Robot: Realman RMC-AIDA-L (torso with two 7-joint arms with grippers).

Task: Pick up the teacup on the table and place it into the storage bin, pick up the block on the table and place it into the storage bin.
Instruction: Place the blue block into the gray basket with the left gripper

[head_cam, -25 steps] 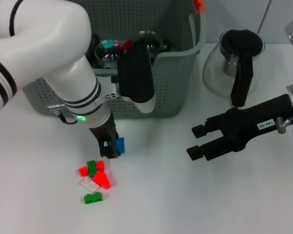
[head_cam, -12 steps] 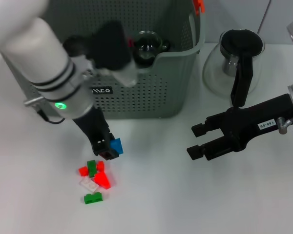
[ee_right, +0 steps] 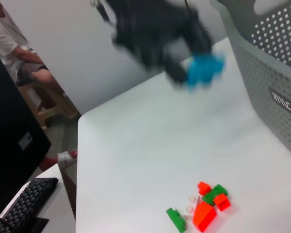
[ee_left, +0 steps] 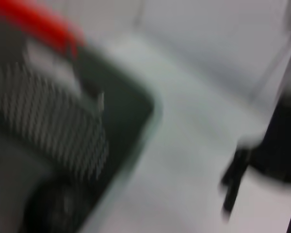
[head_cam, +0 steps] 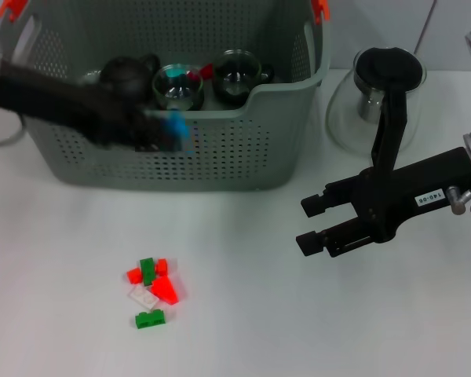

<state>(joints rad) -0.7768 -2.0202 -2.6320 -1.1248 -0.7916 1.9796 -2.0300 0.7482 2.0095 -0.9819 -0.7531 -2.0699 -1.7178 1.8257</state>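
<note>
— What is seen on the white table (head_cam: 243, 314) toward the right?

— A glass coffee pot (head_cam: 377, 106) with a black lid and handle is stood upright there.

— And beyond the table?

— In the right wrist view a seated person (ee_right: 14, 53) in a white shirt is glimpsed (only partly in view), with a wooden stool (ee_right: 51, 109) just beside. A black keyboard (ee_right: 22, 206) is laid on a lower surface, and a dark panel (ee_right: 9, 141) is stood near it. A pale wall (ee_right: 72, 53) is seen behind.
</note>
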